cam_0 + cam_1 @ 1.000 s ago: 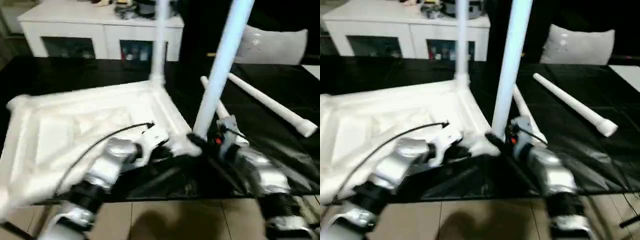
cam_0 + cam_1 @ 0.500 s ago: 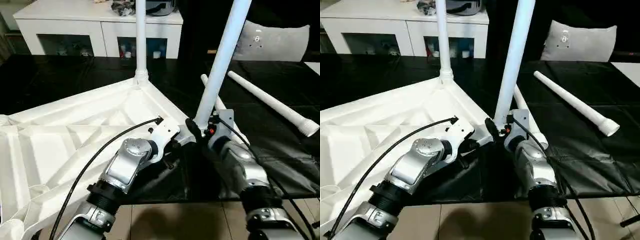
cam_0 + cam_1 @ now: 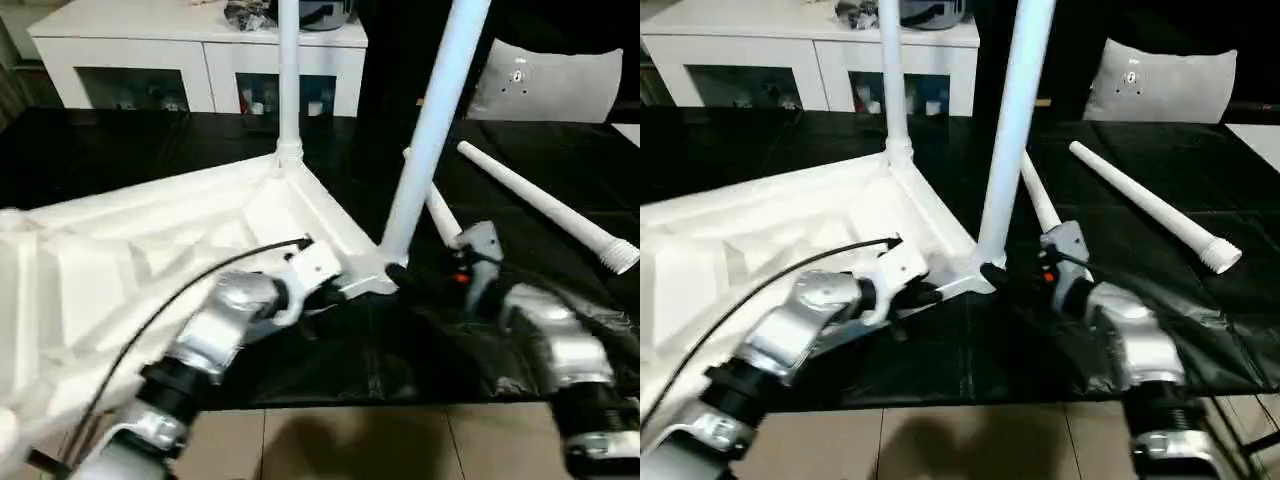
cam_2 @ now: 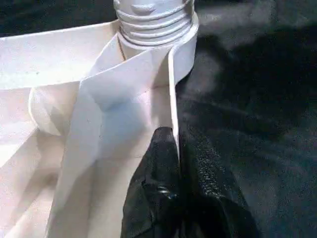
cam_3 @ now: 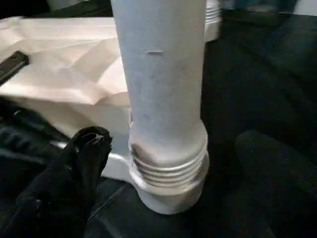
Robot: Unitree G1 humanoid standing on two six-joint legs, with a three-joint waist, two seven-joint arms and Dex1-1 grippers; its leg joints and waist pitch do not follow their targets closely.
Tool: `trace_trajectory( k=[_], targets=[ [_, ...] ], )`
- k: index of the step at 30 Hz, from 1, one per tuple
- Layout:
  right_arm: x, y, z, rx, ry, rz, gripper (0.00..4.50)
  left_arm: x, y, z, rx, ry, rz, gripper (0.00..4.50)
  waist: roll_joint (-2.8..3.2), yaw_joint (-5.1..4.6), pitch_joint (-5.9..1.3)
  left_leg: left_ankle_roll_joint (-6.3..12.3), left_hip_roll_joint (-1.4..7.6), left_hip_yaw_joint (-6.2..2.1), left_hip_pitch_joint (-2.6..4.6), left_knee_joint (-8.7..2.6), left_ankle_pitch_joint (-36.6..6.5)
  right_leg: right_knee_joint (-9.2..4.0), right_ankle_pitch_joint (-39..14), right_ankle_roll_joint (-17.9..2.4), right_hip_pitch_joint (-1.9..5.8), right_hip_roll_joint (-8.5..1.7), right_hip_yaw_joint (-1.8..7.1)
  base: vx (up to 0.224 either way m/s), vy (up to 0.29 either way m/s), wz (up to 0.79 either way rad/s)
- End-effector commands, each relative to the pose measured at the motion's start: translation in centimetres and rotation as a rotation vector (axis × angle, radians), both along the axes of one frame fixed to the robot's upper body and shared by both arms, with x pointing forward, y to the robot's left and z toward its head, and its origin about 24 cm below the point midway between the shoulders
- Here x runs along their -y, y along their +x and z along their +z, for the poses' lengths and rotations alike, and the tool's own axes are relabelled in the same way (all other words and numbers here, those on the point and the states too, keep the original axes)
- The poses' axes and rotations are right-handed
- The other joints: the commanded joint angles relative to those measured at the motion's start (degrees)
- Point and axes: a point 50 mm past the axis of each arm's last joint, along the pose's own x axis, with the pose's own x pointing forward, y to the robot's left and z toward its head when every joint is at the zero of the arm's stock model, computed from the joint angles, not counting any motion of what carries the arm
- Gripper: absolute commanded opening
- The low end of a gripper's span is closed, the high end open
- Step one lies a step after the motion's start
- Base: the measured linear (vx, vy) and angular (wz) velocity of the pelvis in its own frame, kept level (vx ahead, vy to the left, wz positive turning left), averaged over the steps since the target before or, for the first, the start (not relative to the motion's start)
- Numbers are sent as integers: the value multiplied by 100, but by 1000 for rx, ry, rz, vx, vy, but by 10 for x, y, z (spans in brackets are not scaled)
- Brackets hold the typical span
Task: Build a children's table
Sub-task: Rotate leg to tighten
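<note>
Left gripper (image 4: 171, 148) pinched shut on the thin rim of the upturned table top (image 3: 150, 250), just short of the near leg (image 3: 425, 130) threaded into the corner socket (image 5: 168, 183); right gripper (image 3: 1015, 280) spread open beside that leg; likely light, stiff, slippery plastic, best grasped low on the shaft.

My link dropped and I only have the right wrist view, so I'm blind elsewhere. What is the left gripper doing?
Observer: The left gripper is shut on the table top, pinching its rim just beside the corner socket that your leg sits in.
Operator: How many legs are standing?
Observer: Two: the near leg in front of you, and a far leg upright in the next corner.
</note>
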Motion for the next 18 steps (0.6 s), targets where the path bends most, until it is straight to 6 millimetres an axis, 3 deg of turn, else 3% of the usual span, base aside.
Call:
trace_trajectory(
  k=[1, 7, 9, 12, 14, 18],
  targets=[
    [-1, 0, 7, 10, -1, 57, 443, -4, -7, -9, -47, 42, -74, 0, -61, 30, -317, 494, 180, -9, -39, -354, -1284, -414, -2014, -854, 297, -308, 245, 0, 0, 0],
    [-1, -2, 11, -1, -14, 170, 443, -12, -14, -8, -42, 70, -239, 0, -102, 78, -310, 465, 202, -2, -14, -360, -1284, -385, -1964, -938, 291, -330, 260, 0, 0, 0],
    [-6, -5, 10, -29, -7, 246, 417, -15, -19, -7, -59, 87, -338, 0, -111, 94, -309, 448, 207, -3, 2, -357, -1280, -371, -1881, -990, 287, -331, 262, 0, 0, 0],
    [-10, -8, 7, -65, -2, 303, 404, -17, -20, -7, -70, 110, -380, 0, -108, 115, -308, 406, 223, 1, 13, -365, -1298, -343, -1740, -1064, 288, -330, 269, 0, 0, 0],
    [-11, -10, 6, -88, 5, 331, 371, -18, -19, -6, -69, 118, -395, 0, -112, 134, -308, 388, 226, 6, 18, -363, -1284, -333, -1676, -1086, 292, -330, 272, 0, 0, 0],
    [-12, -13, 5, -108, 18, 358, 343, -20, -18, -5, -72, 121, -411, 0, -122, 182, -308, 337, 223, 7, 13, -361, -1300, -335, -1772, -1033, 305, -343, 275, 0, 0, 0]
  ],
)
